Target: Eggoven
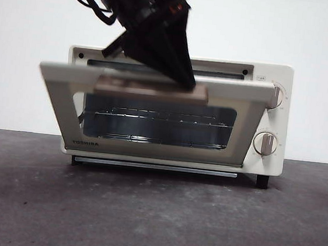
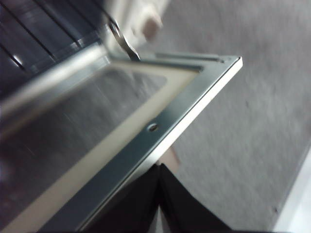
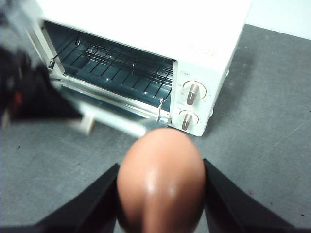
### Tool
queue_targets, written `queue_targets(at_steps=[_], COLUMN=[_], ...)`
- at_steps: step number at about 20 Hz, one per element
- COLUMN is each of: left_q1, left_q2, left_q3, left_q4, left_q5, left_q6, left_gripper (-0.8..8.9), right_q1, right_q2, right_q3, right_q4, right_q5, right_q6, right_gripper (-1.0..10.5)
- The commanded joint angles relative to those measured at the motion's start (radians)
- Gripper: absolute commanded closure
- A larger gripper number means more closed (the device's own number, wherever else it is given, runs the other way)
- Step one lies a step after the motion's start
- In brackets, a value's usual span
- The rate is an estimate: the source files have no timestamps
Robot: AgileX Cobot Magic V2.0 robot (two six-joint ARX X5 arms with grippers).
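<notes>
The cream TOSHIBA toaster oven [image 1: 265, 163] stands at the back of the table with its glass door [image 1: 60, 106] swung partway down. My left gripper [image 1: 186, 83] reaches in from above and presses, shut and empty, on the beige door handle [image 1: 150, 90]. In the left wrist view its jaws [image 2: 159, 170] meet just under the door's metal edge [image 2: 184, 111]. My right gripper [image 3: 160, 165] is shut on the reddish-brown egg [image 3: 160, 179]. It hovers over the table in front of the oven [image 3: 146, 24], on the dial side, and is out of the front view.
A wire rack [image 3: 116, 63] lies inside the open oven cavity. Two dials [image 1: 265, 144] sit on the oven's right panel. The dark grey tabletop [image 1: 154, 216] stretches in front of the oven, and a white wall is behind it.
</notes>
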State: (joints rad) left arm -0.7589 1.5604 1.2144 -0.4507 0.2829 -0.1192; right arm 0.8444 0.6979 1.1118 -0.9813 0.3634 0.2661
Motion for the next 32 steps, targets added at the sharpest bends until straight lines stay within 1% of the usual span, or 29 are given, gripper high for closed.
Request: queue_targets(at_steps=[1,4,6,8,9,13,14,16,19,22,24,27,32], left_q1=[-0.044,-0.089,-0.093,-0.087,-0.076,-0.018,0.007,0.063,0.139,0.201,0.222,0.237,0.253], left_q2=[0.018,0.016,0.005,-0.023,-0.045,-0.157,-0.196,-0.293,-0.455,-0.631,-0.710,-0.798,-0.901], left_q3=[0.010,0.010,0.010,0.010,0.010,0.007,0.005,-0.015,-0.093,-0.196,-0.234,-0.267,-0.272], left_q4=[-0.012,-0.028,-0.024,-0.027,-0.028,-0.050,-0.069,-0.106,-0.132,-0.167,-0.201,-0.247,-0.333], left_q5=[-0.006,-0.006,-0.012,-0.072,-0.085,-0.085,-0.085,-0.084,-0.083,-0.078,-0.077,-0.077,-0.078], left_q6=[-0.013,-0.035,-0.052,-0.056,-0.056,-0.053,-0.050,-0.037,-0.033,-0.032,-0.032,-0.038,-0.039], left_gripper=[8.06,8.06,8.06,8.06,8.06,8.06,8.06,8.06,8.07,8.07,8.07,8.07,8.07], right_q1=[0.010,0.010,0.010,0.010,0.010,-0.012,-0.031,-0.075,-0.136,-0.196,-0.220,-0.240,-0.269], right_q2=[0.013,0.054,0.101,0.149,0.172,0.237,0.250,0.278,0.332,0.444,0.519,0.620,0.748], right_q3=[0.015,0.014,0.014,0.009,-0.001,-0.089,-0.132,-0.230,-0.334,-0.357,-0.357,-0.357,-0.357], right_q4=[0.026,0.063,0.078,0.106,0.137,0.294,0.346,0.494,0.718,0.882,0.981,1.093,1.212], right_q5=[0.004,-0.002,-0.023,-0.039,-0.059,-0.135,-0.167,-0.247,-0.317,-0.399,-0.442,-0.464,-0.471], right_q6=[0.003,0.003,0.003,0.003,0.003,0.009,0.011,0.011,0.018,0.018,0.019,0.044,0.048], right_gripper=[9.4,9.4,9.4,9.4,9.4,9.4,9.4,9.4,9.4,9.4,9.4,9.4,9.4])
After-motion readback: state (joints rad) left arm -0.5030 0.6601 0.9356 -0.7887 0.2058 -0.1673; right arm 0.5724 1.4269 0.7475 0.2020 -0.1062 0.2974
